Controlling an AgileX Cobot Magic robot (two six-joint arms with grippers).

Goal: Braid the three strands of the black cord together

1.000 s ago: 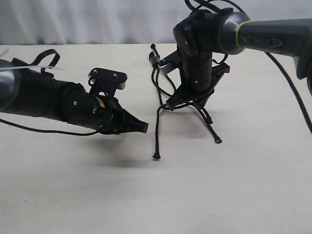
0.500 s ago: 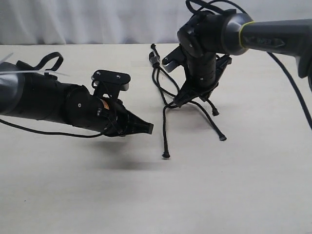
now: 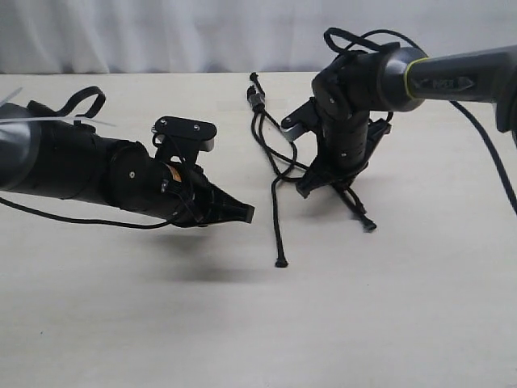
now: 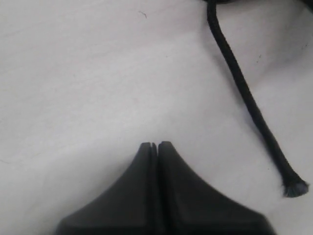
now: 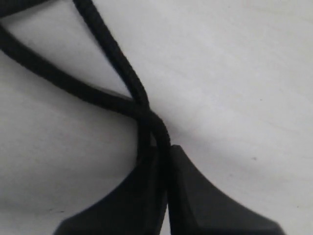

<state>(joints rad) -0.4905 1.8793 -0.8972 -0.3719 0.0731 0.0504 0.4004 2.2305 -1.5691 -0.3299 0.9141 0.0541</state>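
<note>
The black cord's bound head (image 3: pixel 257 99) lies at the far middle of the table, and its three strands run toward me in loose loops. One strand (image 3: pixel 279 230) ends in a knobby tip (image 3: pixel 281 263); the left wrist view shows the same strand (image 4: pixel 244 93) beside my left gripper (image 4: pixel 154 145). That left gripper (image 3: pixel 246 212) hovers shut and empty, just left of the strand. My right gripper (image 3: pixel 307 187) points down at the table, shut on a strand (image 5: pixel 161 142) where two strands cross (image 5: pixel 139 107). Another strand tip (image 3: pixel 370 226) lies right of it.
The pale table (image 3: pixel 161 323) stretches toward the near edge. Glossy arm cables (image 3: pixel 477 137) hang off the right arm, and a cable loop (image 3: pixel 85 101) sits on the left arm. A grey curtain (image 3: pixel 161 32) closes off the back.
My right gripper has moved right and lower with the held strand, dragging the free strand ends to the right. The left gripper edged right, then held still.
</note>
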